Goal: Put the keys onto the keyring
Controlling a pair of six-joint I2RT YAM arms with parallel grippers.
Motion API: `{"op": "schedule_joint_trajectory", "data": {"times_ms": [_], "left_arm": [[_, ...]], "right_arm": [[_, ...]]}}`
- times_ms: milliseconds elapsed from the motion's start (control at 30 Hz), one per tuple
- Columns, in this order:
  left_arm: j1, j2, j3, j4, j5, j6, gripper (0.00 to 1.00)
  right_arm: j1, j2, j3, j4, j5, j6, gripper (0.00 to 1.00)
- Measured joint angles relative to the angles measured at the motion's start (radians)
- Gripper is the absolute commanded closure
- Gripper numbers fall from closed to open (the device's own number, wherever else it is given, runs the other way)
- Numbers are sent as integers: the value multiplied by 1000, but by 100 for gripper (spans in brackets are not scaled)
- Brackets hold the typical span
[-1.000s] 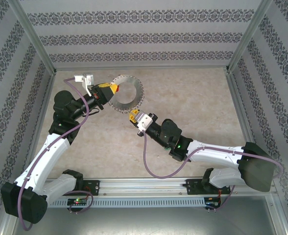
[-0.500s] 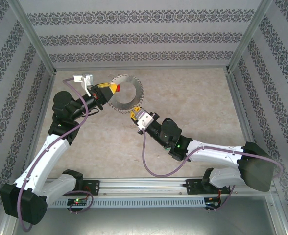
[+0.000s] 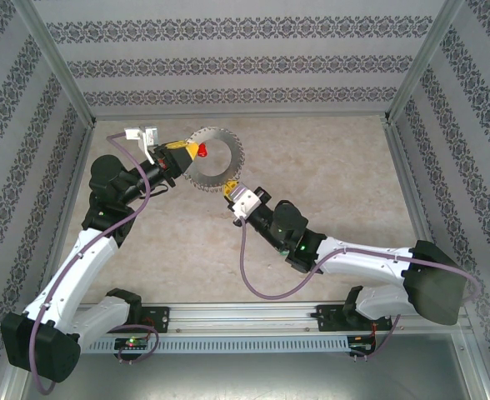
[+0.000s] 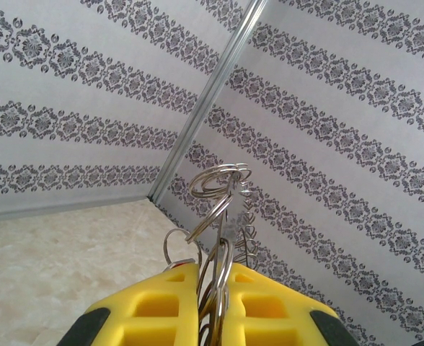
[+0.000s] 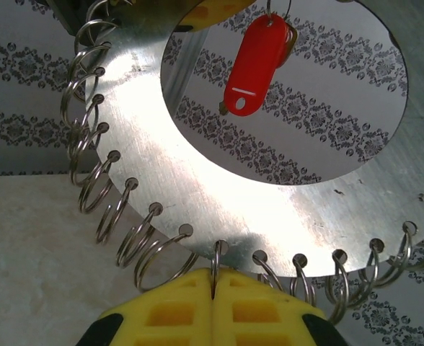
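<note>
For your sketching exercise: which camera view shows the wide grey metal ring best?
The right wrist view: the wide flat grey metal ring faces the camera, its face and wire loops plain. Top external shows it small and far; left wrist sees it edge-on, loops bunched.

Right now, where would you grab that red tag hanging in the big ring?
Probably the red tag by its loose lower end, pinched across its narrow width. Come straight at its flat face through the hole of the ring: it dangles there, rim all around.
</note>
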Motion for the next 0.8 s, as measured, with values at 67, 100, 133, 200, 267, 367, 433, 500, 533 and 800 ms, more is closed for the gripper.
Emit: {"op": "schedule_joint_trajectory", "data": {"times_ms": [67, 100, 133, 200, 267, 367, 433, 500, 533, 800], "left_arm": [[0, 0, 0, 0, -2, 0, 100], [0, 0, 0, 0, -3, 0, 99], [0, 0, 0, -2, -5, 0, 98], [0, -1, 0, -6, -16, 0, 95], [0, -2, 0, -20, -38, 1, 79], [-1, -4, -6, -60, -100, -9, 75], [-1, -5, -21, -76, -145, -20, 73], [-1, -4, -49, -83, -176, -35, 67], [-1, -4, -64, -85, -186, -46, 63], [-1, 14, -161, -130, -233, -106, 42]], "right_arm": [[0, 0, 0, 0, 0, 0, 98], [0, 0, 0, 0, 0, 0, 100], [0, 0, 0, 0, 1, 0, 100], [0, 0, 0, -2, 5, 0, 100], [-2, -2, 0, -12, 8, 2, 100], [-23, -18, 0, -55, -8, 25, 100], [-43, -44, 0, -107, -24, 47, 100], [-68, -71, 0, -164, -48, 74, 100], [-77, -80, 0, -188, -58, 85, 100], [-172, -119, 37, -430, -205, 173, 100]]}}
